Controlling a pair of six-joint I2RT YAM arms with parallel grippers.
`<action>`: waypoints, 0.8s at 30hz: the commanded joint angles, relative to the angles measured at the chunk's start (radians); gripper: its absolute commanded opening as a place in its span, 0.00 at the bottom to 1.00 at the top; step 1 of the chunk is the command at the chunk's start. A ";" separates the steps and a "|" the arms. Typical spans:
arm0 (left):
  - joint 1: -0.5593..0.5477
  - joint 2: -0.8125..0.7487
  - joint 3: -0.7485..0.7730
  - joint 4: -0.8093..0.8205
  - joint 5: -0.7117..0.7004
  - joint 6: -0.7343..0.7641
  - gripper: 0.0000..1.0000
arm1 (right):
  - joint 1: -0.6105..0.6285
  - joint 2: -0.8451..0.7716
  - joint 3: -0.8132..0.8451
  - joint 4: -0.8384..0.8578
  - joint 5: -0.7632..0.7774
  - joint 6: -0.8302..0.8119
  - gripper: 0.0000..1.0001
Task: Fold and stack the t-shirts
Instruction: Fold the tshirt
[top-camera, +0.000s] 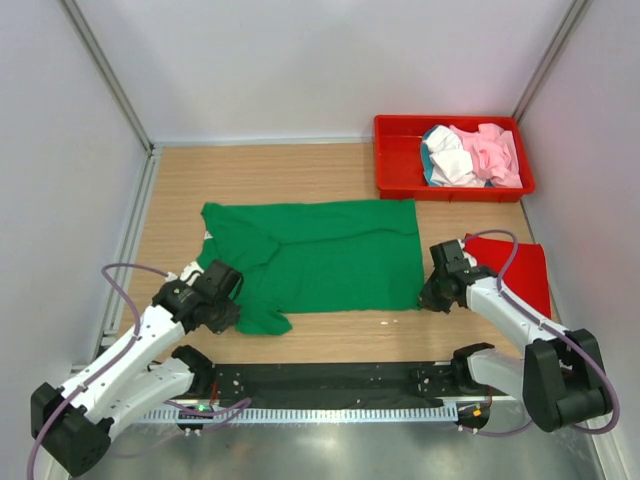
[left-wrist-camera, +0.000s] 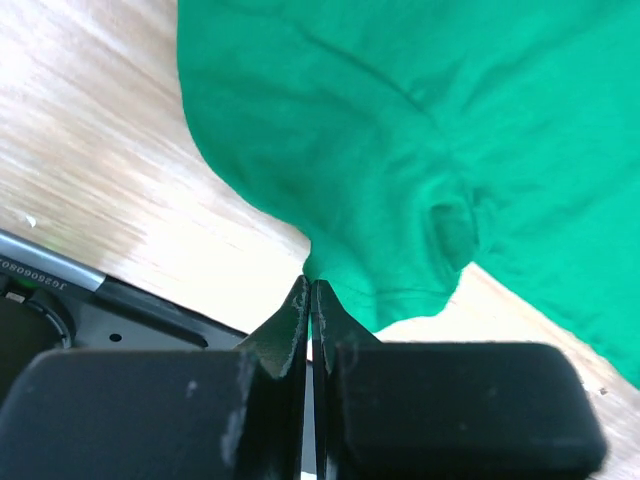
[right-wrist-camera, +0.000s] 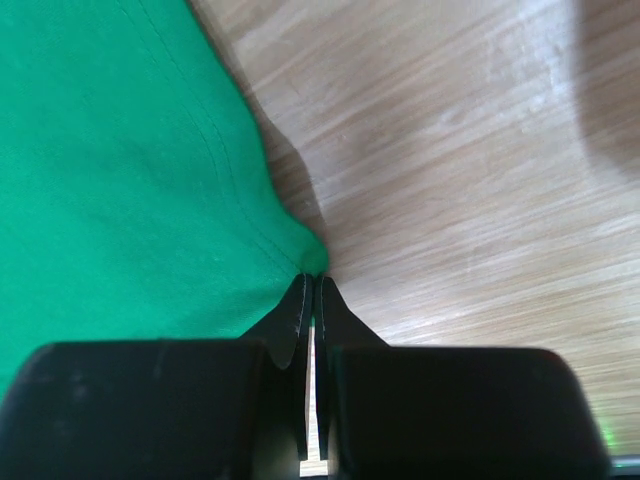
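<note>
Tabletop (top-camera: 300, 170) holds green t-shirt (top-camera: 330, 255), edges pinched.

Top external: high above the near side of the green t-shirt (top-camera: 320, 262), tilted down and forward; all of it lies mid-frame, far off
Left wrist: just behind the left gripper (left-wrist-camera: 309, 287), facing along it, very close on the green t-shirt's near-left sleeve
Right wrist: just behind the right gripper (right-wrist-camera: 310, 282), very close on the green t-shirt's near-right corner
Shared: all three show the green t-shirt on the wooden table (top-camera: 330, 175); the wrist views take opposite ends
</note>
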 joint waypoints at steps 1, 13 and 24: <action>-0.003 0.007 0.043 -0.019 -0.070 0.024 0.00 | -0.003 0.027 0.068 0.005 0.043 -0.047 0.02; 0.018 0.148 0.257 0.031 -0.197 0.205 0.00 | -0.003 0.223 0.254 0.022 0.057 -0.143 0.01; 0.217 0.271 0.405 0.162 -0.141 0.416 0.00 | -0.003 0.255 0.373 -0.028 0.089 -0.174 0.01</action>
